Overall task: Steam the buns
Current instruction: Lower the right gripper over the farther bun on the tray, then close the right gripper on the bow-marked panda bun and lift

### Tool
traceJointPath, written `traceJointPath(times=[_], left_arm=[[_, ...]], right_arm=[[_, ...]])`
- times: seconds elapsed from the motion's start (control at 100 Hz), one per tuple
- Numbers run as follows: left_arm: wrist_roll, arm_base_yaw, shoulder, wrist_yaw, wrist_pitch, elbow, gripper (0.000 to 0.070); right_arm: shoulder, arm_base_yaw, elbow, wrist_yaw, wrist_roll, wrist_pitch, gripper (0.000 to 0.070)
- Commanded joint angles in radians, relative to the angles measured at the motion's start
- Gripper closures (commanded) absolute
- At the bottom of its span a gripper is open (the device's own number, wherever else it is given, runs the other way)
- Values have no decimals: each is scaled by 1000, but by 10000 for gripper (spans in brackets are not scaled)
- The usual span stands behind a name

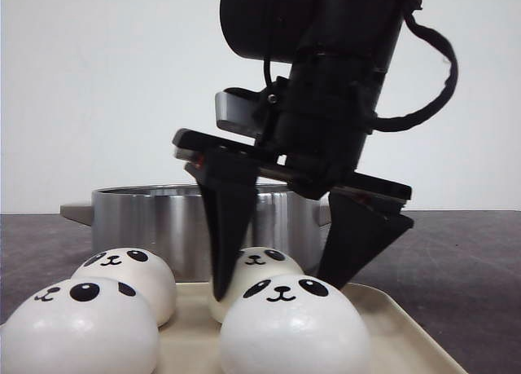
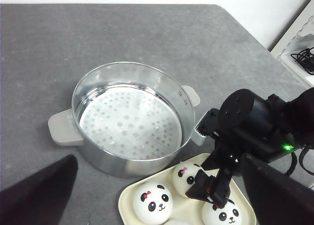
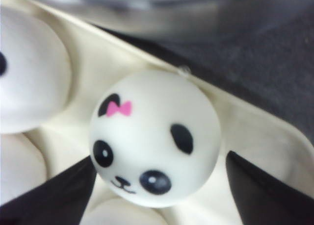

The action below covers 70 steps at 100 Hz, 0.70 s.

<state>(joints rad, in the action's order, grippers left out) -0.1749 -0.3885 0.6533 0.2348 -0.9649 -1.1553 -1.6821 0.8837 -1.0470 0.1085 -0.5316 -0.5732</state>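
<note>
Front low, wrists above—all share tray (image 1: 391, 325).

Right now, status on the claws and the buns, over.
Right claw open, straddling the back-right bun on the tray. Left claw open, holding nothing. Steamer pot holds no buns. Nothing blocking.

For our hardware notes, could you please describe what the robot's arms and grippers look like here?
The right gripper is matte black with two flat, tapering, wedge-shaped fingers, a bulky cylindrical wrist, a looping black cable and a small green light. Of the left gripper, only dark finger edges show.
</note>
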Motion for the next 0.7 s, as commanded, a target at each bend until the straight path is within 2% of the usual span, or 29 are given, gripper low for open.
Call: traceJointPath(times=[0.0, 0.1, 0.16, 0.26, 0.36, 0.41, 0.54, 0.69], left_arm=[[10, -5, 5, -3, 6, -16, 36], [9, -5, 5, -3, 7, -16, 36], [9, -5, 5, -3, 7, -16, 36], [9, -5, 5, -3, 6, -16, 36], [10, -5, 5, -3, 5, -16, 36], [9, -5, 5, -3, 3, -16, 36], [10, -5, 5, -7, -8, -16, 36], [9, -5, 4, -21, -8, -16, 36]], right_arm=[[-18, 11, -14, -5, -8, 20, 145], [-25, 11, -14, -5, -9, 26, 159], [-29, 8, -14, -5, -10, 17, 206], [-43, 5, -14, -6, -12, 3, 408], [-44, 2, -14, -12, -16, 5, 561], [-44, 2, -14, -11, -18, 12, 696], [-44, 2, -14, -31, -18, 13, 700], [16, 21, -26, 8, -6, -11, 700]])
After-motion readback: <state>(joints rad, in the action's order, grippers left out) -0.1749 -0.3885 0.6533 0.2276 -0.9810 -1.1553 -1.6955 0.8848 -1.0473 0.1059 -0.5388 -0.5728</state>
